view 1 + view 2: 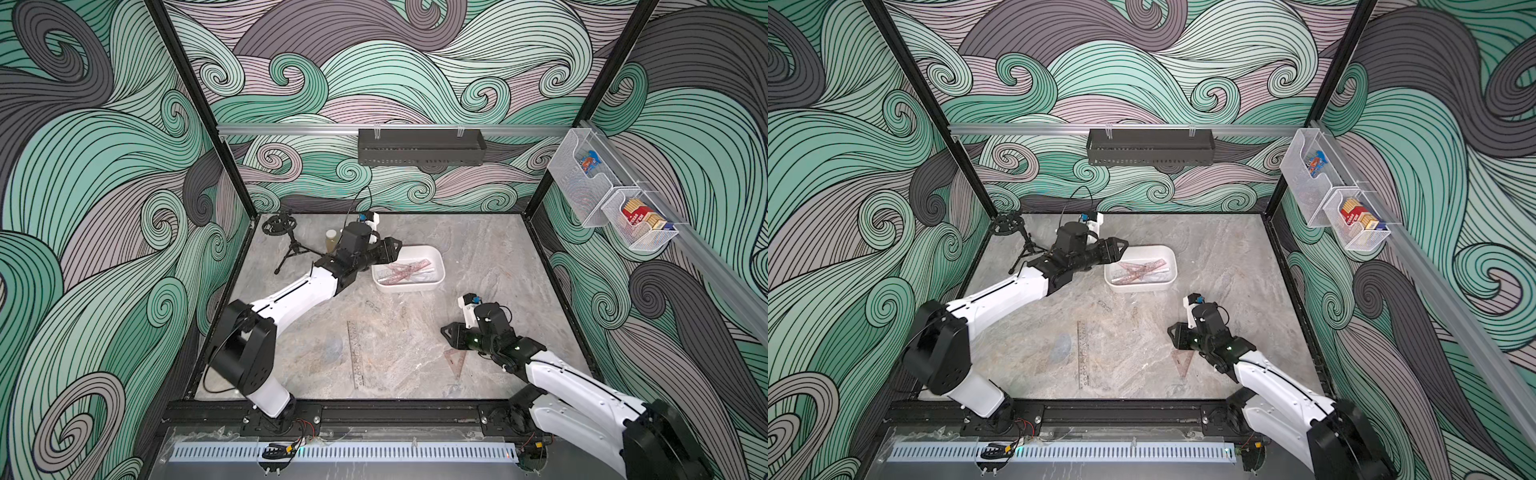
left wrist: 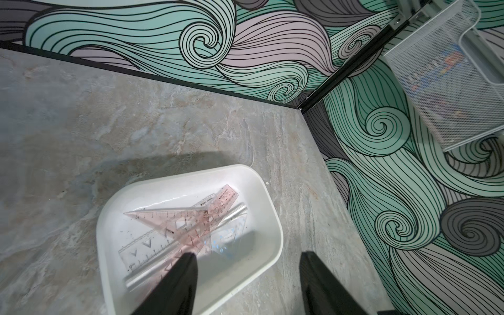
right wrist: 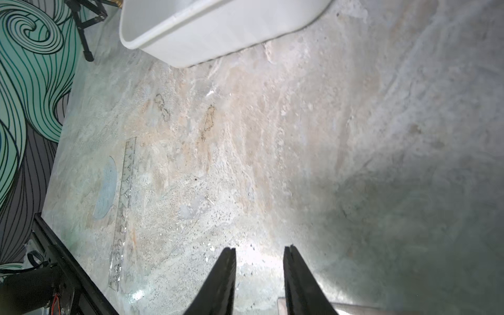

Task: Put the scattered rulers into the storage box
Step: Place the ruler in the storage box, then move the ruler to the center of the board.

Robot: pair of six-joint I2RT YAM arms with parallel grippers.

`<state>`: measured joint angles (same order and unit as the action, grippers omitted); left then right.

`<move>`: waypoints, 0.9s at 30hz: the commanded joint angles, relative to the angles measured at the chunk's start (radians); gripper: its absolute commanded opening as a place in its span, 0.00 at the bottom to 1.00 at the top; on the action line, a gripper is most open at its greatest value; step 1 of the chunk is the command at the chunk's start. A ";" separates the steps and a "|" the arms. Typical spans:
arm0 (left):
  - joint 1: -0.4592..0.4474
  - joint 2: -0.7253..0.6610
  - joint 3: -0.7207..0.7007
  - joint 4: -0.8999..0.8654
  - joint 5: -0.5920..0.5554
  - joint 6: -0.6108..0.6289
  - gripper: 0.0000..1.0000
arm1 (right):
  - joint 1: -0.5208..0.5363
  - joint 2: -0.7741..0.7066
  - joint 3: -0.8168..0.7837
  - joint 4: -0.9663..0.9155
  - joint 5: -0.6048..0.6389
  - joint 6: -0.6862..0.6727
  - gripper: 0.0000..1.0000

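While its jaws stand spread wide with nothing between them, the left gripper (image 2: pixel 246 255) is released and hangs over the storage box (image 2: pixel 174 180); beneath it a pink set square (image 2: pixel 174 218) and a clear straight ruler (image 2: pixel 144 248) lie crossed on the box floor among other pieces; the right gripper (image 3: pixel 259 248) has its jaws parted less far, also empty, low over the bare tabletop (image 3: pixel 354 136).

Seen in a top view, the box sits just below the middle of the frame, with the left gripper at its left end and the right gripper lower right of centre; two of the scattered rulers are not yet in: a long clear ruler (image 1: pixel 356 353) flat on the table at lower centre, and a pink triangle (image 1: pixel 454 360) just beside the right gripper, toward the bottom of the frame.

These pieces look light, stiff, thin and slick; lying flat, they likely offer no raised edge; I would pinch a corner or a short end, perhaps after tipping it up; a hard squeeze could make one skate away.
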<state>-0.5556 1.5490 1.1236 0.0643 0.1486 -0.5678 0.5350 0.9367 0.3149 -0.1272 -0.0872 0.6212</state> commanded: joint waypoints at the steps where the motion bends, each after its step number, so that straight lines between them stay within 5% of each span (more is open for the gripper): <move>1: -0.010 -0.079 -0.118 -0.061 0.035 0.003 0.65 | 0.055 -0.017 -0.015 -0.106 0.122 0.107 0.36; 7: -0.012 -0.179 -0.233 -0.066 0.084 -0.010 0.67 | 0.199 -0.035 -0.023 -0.165 0.198 0.223 0.38; 17: -0.004 -0.196 -0.231 -0.149 0.084 0.008 0.68 | 0.253 -0.025 -0.068 -0.175 0.227 0.294 0.43; 27: 0.030 -0.244 -0.270 -0.203 0.042 0.011 0.67 | 0.254 0.280 -0.012 0.094 0.134 0.176 0.50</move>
<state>-0.5461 1.3415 0.8665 -0.0933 0.2138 -0.5747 0.7822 1.1084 0.3061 -0.0628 0.1032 0.8516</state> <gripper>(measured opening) 0.676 0.499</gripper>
